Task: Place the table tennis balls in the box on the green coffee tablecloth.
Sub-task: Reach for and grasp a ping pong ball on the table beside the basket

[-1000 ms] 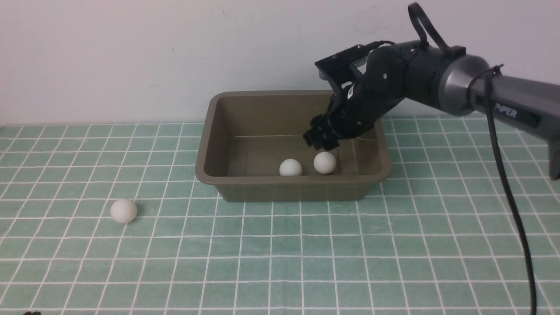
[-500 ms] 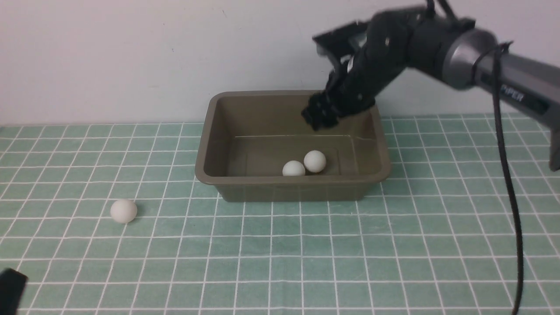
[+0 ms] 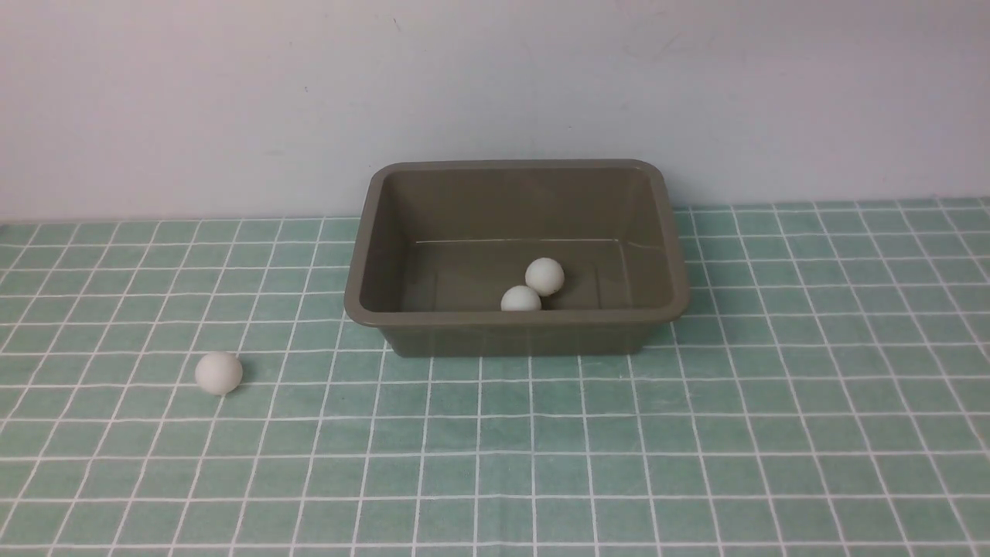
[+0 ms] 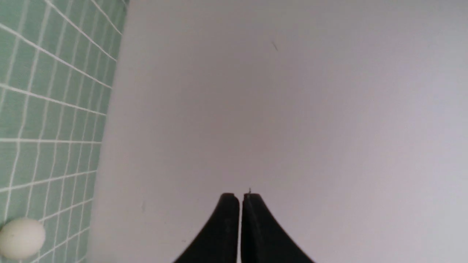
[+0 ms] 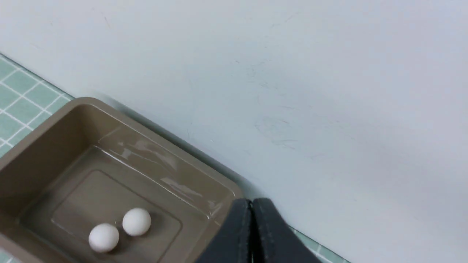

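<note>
Front view: neither arm enters the frame, so both hands are read from the wrist views alone. The left hand has its fingers pressed together on nothing and faces the wall. The loose ball shows only at the edge of that view. The right hand is likewise pressed together and empty, looking down on the box from outside its rim.

Nearest in the scene, the green coffee tablecloth lies flat. The loose ball rests on it at near left, well apart from the box, which stands farther back at centre. Inside, the first boxed ball sits by the near wall. The second boxed ball is just behind it, touching or almost so. The wall closes the scene.

Two of three balls appear delivered, so the step in hand is probably fetching the loose one, and the left arm is better placed for it. To do it well:
- Spread the fingers before descending.
- Straddle the ball at its widest line and close gently, since so light a sphere will likely roll or squirt away from an off-centre pinch.
- Carry it clear over the rim and let go low above the bare left floor, so that it neither bounces out nor knocks the pair.
</note>
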